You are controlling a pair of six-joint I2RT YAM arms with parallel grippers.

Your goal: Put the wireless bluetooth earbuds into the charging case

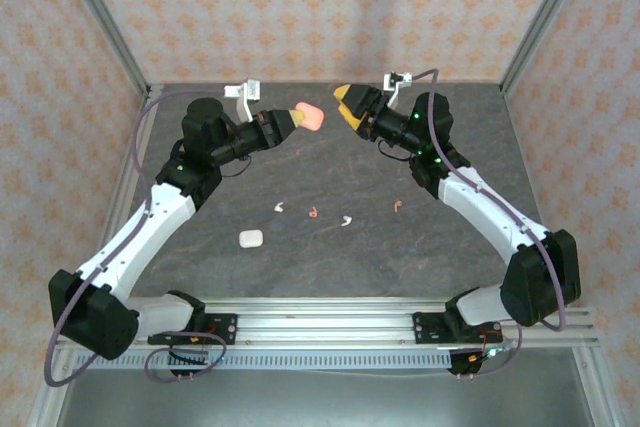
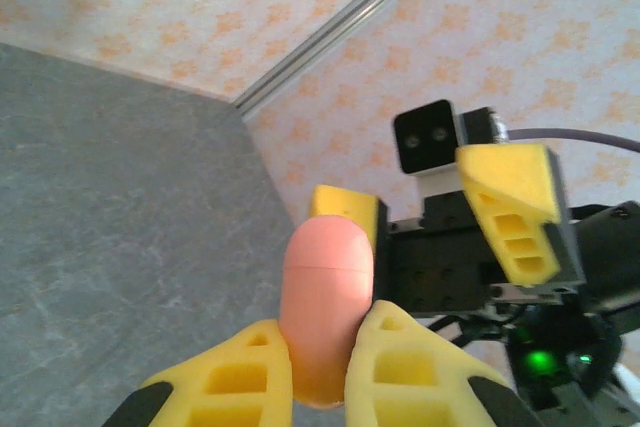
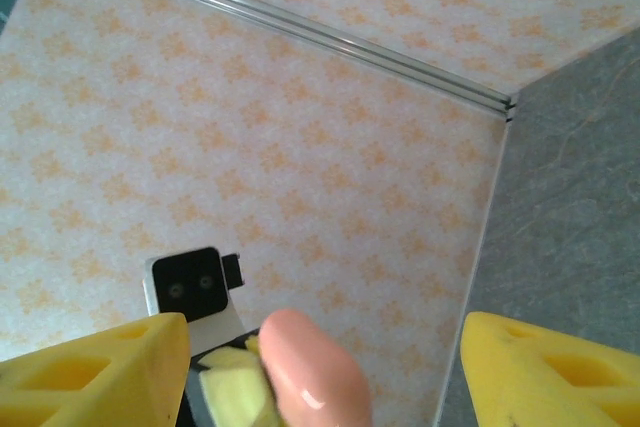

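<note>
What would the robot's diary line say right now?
left gripper: shut on pink case, midair | right gripper: open, facing case | earbuds: four on table | white case: on table

Four tiny short-stemmed buds lie loose in a ragged row across the middle of the bench [image 1: 330,162], each well apart from the next. From the left there's a white earbud [image 1: 280,208], a pinkish-red earbud [image 1: 314,212], a second white earbud [image 1: 346,220] and, further right, a second pinkish-red earbud [image 1: 398,206]. None of them sits in a case. The white case [image 1: 250,238], a small pebble shape that looks closed, rests flat on the bench near the leftmost bud, a little closer to the arm bases. The pink case [image 2: 328,287] is up in the air with its lid shut and a seam line showing. It is pinched at one end by the left end effector [image 2: 325,332], rounded free end pointing outward.
</note>
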